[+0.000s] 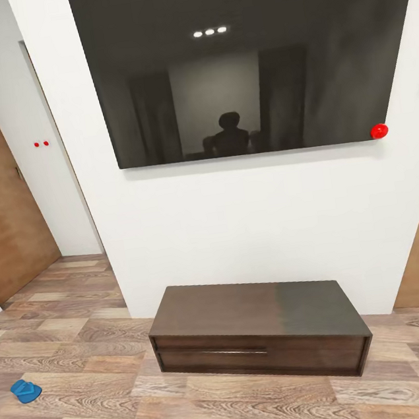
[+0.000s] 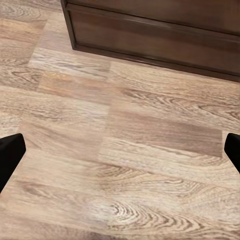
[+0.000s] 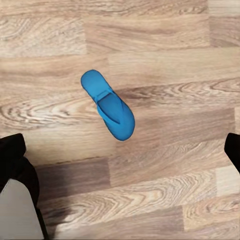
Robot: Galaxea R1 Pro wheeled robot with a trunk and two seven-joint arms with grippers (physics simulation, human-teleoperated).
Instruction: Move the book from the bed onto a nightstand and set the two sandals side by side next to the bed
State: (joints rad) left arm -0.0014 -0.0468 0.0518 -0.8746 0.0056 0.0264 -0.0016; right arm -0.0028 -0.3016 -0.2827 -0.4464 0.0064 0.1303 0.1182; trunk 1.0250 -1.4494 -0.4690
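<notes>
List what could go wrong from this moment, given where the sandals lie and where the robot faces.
1. The sandals are apart: one lies at the head view's left edge, one below the open right pincer. Pairing them likely needs two trips.
2. The robot faces a cabinet and a wall screen, so it must turn; the base could clip the cabinet.

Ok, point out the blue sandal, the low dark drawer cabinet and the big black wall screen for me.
blue sandal (image 3: 108, 104): right wrist view, on the strap area mid-sole.
drawer cabinet (image 1: 250, 307): head view, on its flat top.
wall screen (image 1: 252, 83): head view, on the dark glass.
</notes>
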